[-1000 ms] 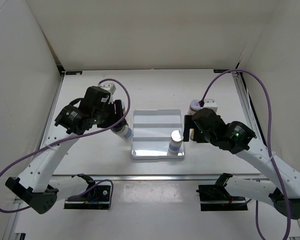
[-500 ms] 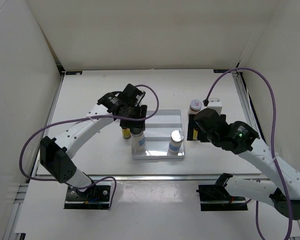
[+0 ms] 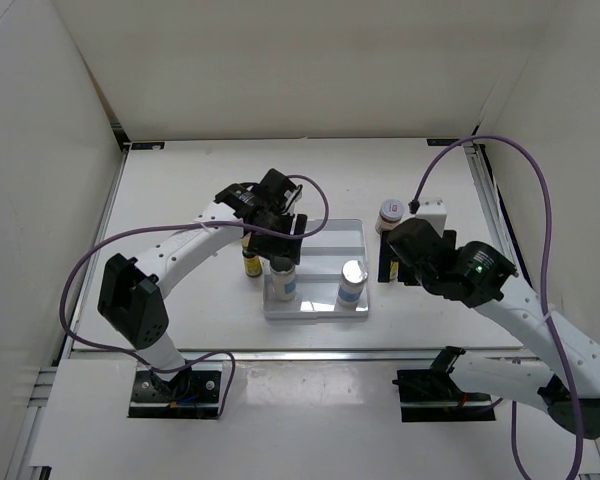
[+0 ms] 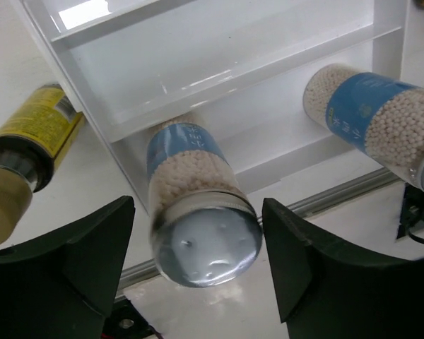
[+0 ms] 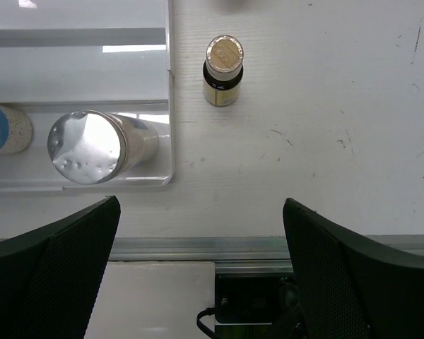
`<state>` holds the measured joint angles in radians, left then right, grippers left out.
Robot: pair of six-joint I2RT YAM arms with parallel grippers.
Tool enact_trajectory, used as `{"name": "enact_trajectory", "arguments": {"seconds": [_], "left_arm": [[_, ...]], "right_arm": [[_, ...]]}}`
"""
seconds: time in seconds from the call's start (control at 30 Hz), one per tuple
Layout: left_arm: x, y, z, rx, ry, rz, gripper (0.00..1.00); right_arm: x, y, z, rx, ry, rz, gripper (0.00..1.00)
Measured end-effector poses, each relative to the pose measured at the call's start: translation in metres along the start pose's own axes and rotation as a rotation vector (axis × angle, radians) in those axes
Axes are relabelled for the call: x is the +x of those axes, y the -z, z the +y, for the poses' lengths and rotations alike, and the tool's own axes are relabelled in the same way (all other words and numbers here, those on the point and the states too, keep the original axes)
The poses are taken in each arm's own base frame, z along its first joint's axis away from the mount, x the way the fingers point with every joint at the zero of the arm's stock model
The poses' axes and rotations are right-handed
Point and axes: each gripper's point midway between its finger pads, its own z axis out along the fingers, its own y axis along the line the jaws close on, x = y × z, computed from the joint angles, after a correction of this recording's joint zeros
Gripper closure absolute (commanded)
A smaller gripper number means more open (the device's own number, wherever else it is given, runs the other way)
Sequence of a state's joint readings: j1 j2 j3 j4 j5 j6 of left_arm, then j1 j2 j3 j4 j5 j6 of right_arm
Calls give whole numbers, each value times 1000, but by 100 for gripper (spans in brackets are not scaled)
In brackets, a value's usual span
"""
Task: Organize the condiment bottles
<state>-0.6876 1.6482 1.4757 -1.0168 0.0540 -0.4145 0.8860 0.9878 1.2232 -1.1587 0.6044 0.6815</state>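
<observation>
A white cylinder with a silver cap (image 4: pixel 205 240) stands in the near-left part of the clear tray (image 3: pixel 315 222). My left gripper (image 4: pixel 198 233) is open around it, with a gap on each side. It also shows in the top view (image 3: pixel 283 282) under the left gripper (image 3: pixel 282 258). A second white cylinder (image 3: pixel 352 280) stands in the tray's near-right part. One tiny yellow-labelled bottle (image 3: pixel 251 264) stands left of the tray, another (image 5: pixel 223 70) right of it. A red-marked jar (image 3: pixel 389 210) stands behind my right gripper (image 5: pixel 201 212), which is open and empty. The other jar is hidden.
The tray has long compartments split by ridges (image 4: pixel 219 78), the far ones bare. The table's metal front rail (image 5: pixel 268 247) runs below the right gripper. White walls (image 3: pixel 40 150) close in the left, right and back sides.
My left arm has swung right with the white cylinder and set it in the tray's near-left part; its jaws now stand apart from it. The right arm has barely moved.
</observation>
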Motion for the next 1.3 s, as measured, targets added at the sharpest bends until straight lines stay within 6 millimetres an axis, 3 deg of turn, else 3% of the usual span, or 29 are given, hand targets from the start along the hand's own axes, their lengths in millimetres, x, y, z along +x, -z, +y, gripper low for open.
{"name": "enact_trajectory", "arguments": {"seconds": [0.07, 0.27, 0.37, 0.47, 0.6, 0.7, 0.77, 0.87, 1.0, 1.13, 1.3], "left_arm": [[0, 0, -2, 13, -4, 2, 0], [-4, 5, -7, 36, -5, -11, 0], [-13, 20, -12, 56, -11, -60, 0], [-31, 57, -20, 88, -25, -181, 0], [-55, 128, -17, 107, -47, -407, 0], [-63, 172, 10, 60, -19, -551, 0], [-67, 185, 35, -7, 19, -607, 0], [-63, 180, 74, -115, 76, -605, 0], [-45, 141, 114, -219, 133, -485, 0], [-27, 113, 138, -273, 175, -389, 0], [-14, 100, 154, -297, 206, -373, 0]], "right_arm": [[1, -3, 1, 13, 4, 11, 1], [7, -17, 5, 65, 21, 58, 1], [6, -22, 1, 99, 21, 65, 1], [-2, -28, -8, 148, 6, 67, 1], [-15, -44, -20, 208, -12, 93, 3], [-19, -60, -24, 224, -23, 121, 9], [-21, -68, -23, 216, -29, 135, 12], [-24, -78, -20, 197, -35, 145, 17], [-26, -90, -16, 183, -45, 160, 21], [-22, -104, -16, 188, -56, 186, 27], [-5, -117, -18, 189, -66, 244, 36]]}}
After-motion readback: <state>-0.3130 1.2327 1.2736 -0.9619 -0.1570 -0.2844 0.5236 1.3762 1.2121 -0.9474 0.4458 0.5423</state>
